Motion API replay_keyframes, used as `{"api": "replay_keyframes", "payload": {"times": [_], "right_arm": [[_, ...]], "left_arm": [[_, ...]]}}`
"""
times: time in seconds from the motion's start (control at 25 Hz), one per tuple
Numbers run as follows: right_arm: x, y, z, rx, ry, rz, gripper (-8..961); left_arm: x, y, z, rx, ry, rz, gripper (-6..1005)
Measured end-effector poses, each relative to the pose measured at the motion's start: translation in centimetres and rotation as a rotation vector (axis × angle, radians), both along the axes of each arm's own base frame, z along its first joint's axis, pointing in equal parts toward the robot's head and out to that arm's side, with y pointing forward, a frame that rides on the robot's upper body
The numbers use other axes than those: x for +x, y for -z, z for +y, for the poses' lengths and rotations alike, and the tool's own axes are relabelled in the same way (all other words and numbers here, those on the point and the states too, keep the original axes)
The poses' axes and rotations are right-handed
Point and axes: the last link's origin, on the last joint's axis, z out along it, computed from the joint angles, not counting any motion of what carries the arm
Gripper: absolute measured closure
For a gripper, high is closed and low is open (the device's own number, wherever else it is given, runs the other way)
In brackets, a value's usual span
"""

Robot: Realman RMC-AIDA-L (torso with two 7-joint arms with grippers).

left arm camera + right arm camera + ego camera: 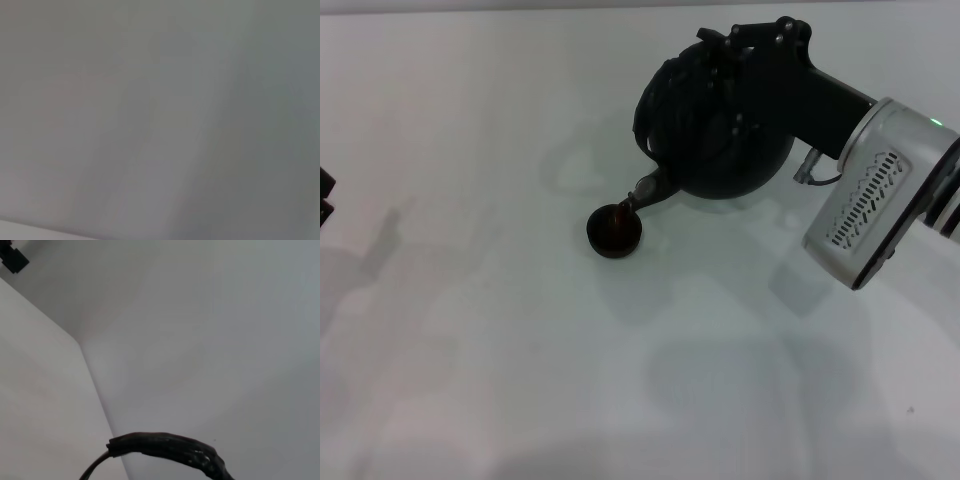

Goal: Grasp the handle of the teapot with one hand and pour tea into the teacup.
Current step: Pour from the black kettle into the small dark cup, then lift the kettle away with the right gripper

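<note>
1 right gripper (740,60) clenched on handle (665,95) | teapot (725,140) tilted, spout over teacup (614,229) | left gripper (324,195) parked

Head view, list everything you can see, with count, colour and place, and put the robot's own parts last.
teapot: one, matte black, just right of middle, tipped with its spout over the teacup
handle: one, black, arched over the teapot
teacup: one, dark brown-black, near the middle, under the spout
table: one, white, throughout
right gripper: one, black, at the teapot's top, white forearm behind
left gripper: one, black, barely in view at the left edge
</note>
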Motion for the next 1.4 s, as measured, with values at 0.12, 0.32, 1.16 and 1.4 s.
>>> {"api": "replay_keyframes", "payload": {"times": [0.12, 0.32, 1.16, 1.4], "right_arm": [[0.0, 0.0, 0.0, 0.001, 0.002, 0.002, 849], [0.1, -0.2, 0.1, 0.004, 0.007, 0.009, 849], [0.8, -1.6, -0.3, -0.088, 0.091, 0.208, 849], [2.0, -2.5, -0.4, -0.151, 0.177, 0.336, 849]], "left_arm": [[0.0, 0.0, 0.0, -0.001, 0.000, 0.000, 127], [0.0, 0.0, 0.0, -0.002, -0.001, 0.001, 126], [0.1, -0.1, 0.3, -0.001, 0.009, 0.005, 127], [0.1, -0.1, 0.4, 0.000, 0.011, 0.007, 126]]}}
